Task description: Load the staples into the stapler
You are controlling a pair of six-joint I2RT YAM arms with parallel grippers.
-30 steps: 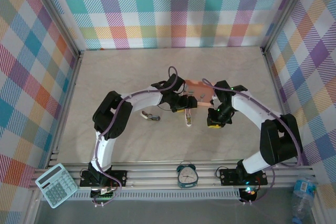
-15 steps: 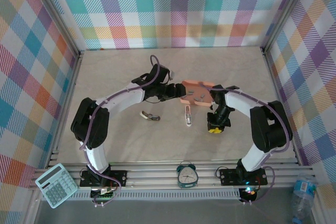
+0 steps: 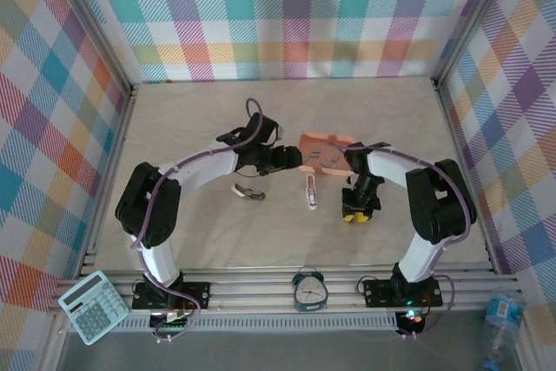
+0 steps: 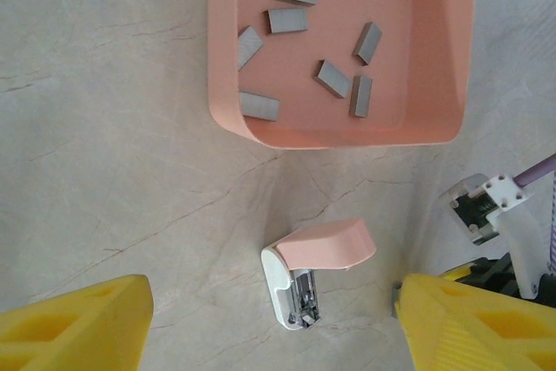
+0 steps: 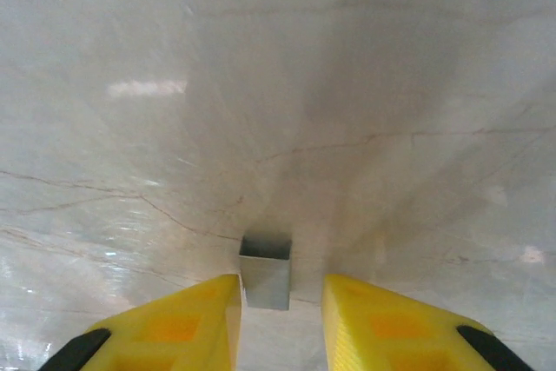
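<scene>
1. Over at the pink tray (image 4: pixel 427 84), seven loose staples (image 4: pixel 333 78) lie scattered inside it, none touching another.
2. The stapler (image 4: pixel 317 267) sits on the table (image 3: pixel 200 119) just outside the tray's near rim. Its pink top is swung up and its metal channel is exposed.
3. The left gripper (image 4: pixel 269 314) hovers by the tray's left side, looking down on both tray and stapler. Its yellow fingers (image 4: pixel 78 327) are spread wide with nothing between them.
4. The right gripper (image 5: pixel 281 286) is low over the table off the tray's near right corner, a little further from the tray than the stapler.
5. One staple strip (image 5: pixel 265 273) stands on the table between its fingers, outside the tray.
6. The jaws here are only slightly parted. The strip sits against the one on the left of the wrist view, with a clear gap to the other, so that's released, not clamped.
</scene>
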